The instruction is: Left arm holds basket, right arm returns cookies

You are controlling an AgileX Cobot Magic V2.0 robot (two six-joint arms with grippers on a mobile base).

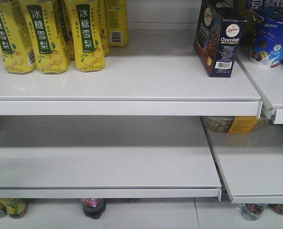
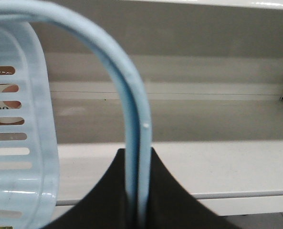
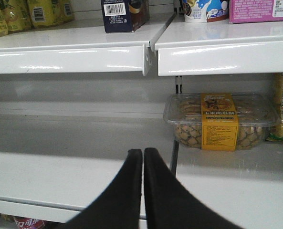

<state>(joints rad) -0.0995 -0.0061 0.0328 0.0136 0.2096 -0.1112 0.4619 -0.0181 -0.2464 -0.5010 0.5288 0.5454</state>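
While the cookies (image 1: 219,38) are stood upright on the upper shelf (image 1: 131,78), at about eleven o'clock from the right gripper (image 3: 142,157), nothing is held by its closed fingers. The basket (image 2: 17,143) handle is clamped by the left gripper (image 2: 137,191); the basket's contents are mostly hidden.

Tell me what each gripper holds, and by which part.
The left gripper holds the basket by its handle. The right gripper is closed and holds nothing.
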